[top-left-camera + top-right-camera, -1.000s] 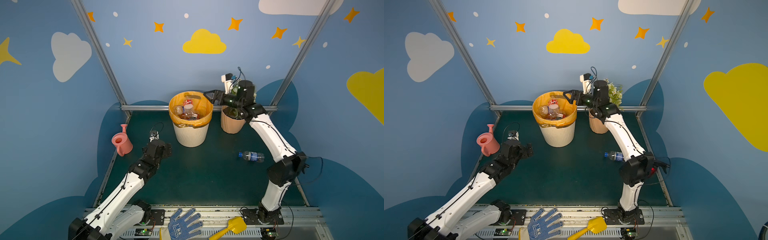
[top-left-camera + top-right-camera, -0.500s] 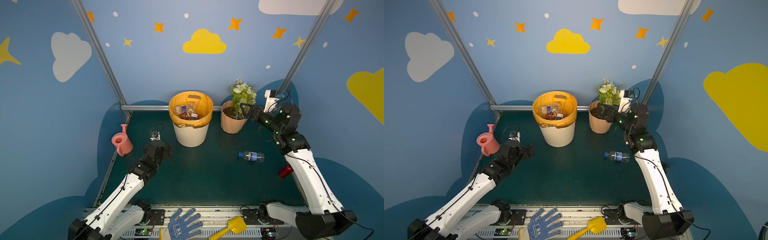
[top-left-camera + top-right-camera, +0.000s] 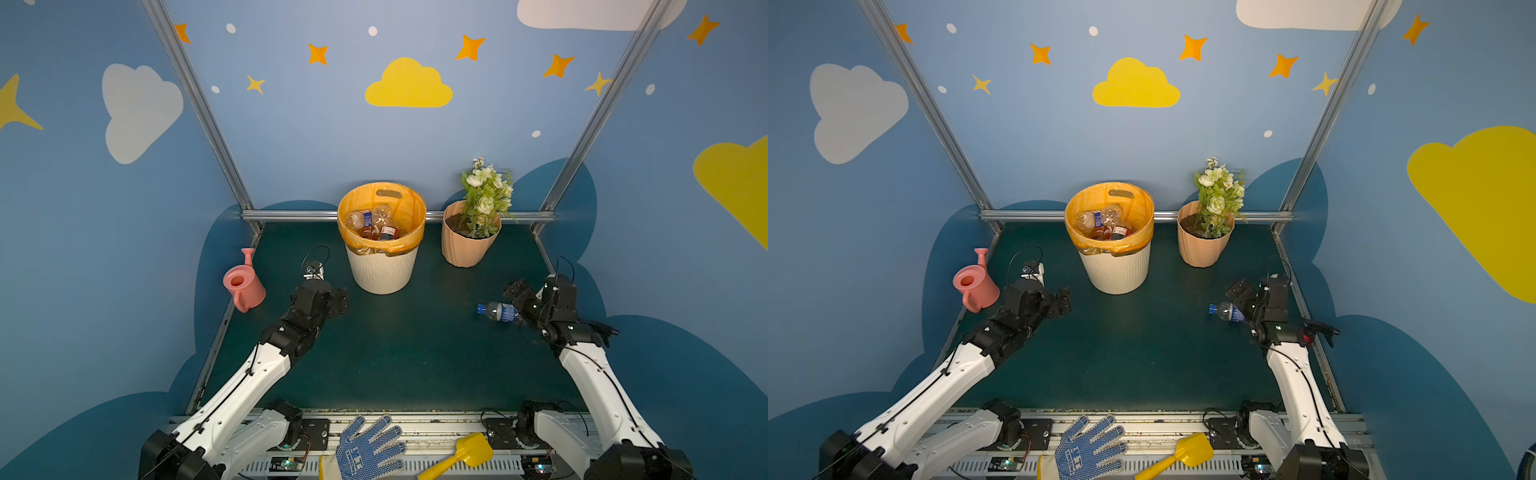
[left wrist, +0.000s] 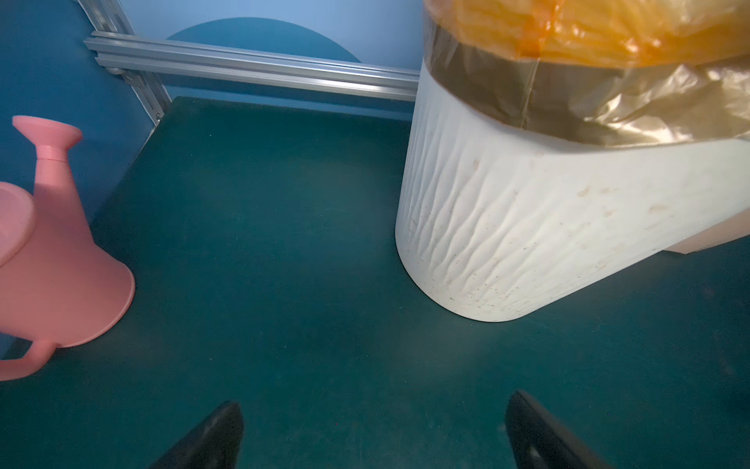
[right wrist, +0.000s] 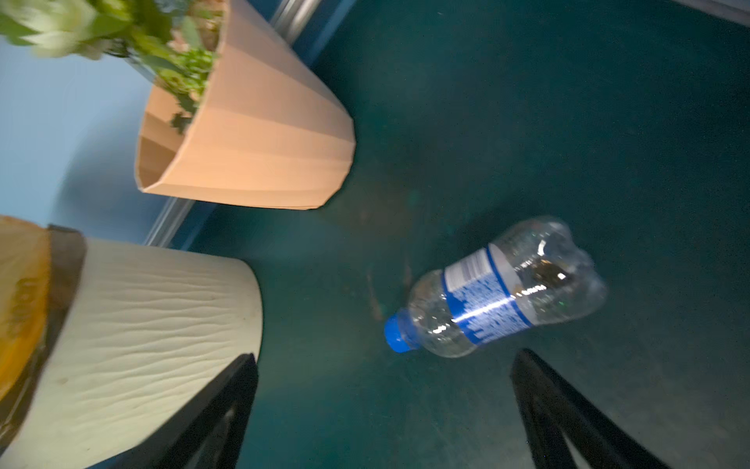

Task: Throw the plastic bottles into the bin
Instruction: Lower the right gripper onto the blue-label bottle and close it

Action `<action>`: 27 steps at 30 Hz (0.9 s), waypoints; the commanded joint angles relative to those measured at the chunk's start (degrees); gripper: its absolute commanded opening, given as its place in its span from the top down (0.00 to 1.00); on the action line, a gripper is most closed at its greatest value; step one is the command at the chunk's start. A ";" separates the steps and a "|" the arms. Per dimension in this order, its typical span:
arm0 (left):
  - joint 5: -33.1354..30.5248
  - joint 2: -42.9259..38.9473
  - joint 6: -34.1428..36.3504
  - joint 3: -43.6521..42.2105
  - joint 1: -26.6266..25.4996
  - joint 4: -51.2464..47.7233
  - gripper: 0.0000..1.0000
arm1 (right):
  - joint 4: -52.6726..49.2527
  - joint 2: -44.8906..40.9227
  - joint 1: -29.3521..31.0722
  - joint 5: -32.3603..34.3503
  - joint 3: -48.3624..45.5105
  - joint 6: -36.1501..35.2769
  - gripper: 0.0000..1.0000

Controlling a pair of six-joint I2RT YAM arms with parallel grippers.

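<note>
Dark green matting is covering the desk [image 3: 395, 365], and both white arms are stretching over it from the near edge. The left arm [image 3: 249, 374] is reaching diagonally toward the far middle, so the left claw [image 3: 340, 300] is hovering well above the desk, short of the bin [image 3: 382, 272]. Its jaws are standing wide apart and holding nothing: in the left wrist view only bare desk is showing between the black fingertips [image 4: 215, 438]. The right arm [image 3: 598, 386] is running along the right edge with its wrist turned left. The right claw [image 3: 519, 305] is hanging over the base end of the blue-capped bottle [image 3: 498, 311], its jaws also spread wide and empty. In the right wrist view this bottle is lying on its side just ahead of the fingertips [image 5: 239, 377], apart from them, its cap pointing left toward the bin. The bin is standing at the far middle with an orange bag [image 3: 409, 208] folded over its rim and discarded bottles [image 3: 374, 224] piled inside. The peach flowerpot [image 3: 465, 249] is standing just right of the bin and farther back than the loose bottle, beside the line between them rather than on it. The pink watering can [image 3: 245, 286] is sitting at the left edge, near the left wrist. A blue glove [image 3: 365, 451] and a yellow shovel [image 3: 467, 455] are lying on the near rail.
</note>
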 commanded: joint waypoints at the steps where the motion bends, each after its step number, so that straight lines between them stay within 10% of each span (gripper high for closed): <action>1: 0.68 0.62 0.04 -0.72 0.03 0.60 0.00 | 1.65 -0.48 -1.78 1.16 -3.26 5.77 0.03; 27: 1.00 1.30 0.18 -0.47 0.03 0.35 0.00 | 8.98 16.98 -4.24 -5.92 -4.40 11.36 0.03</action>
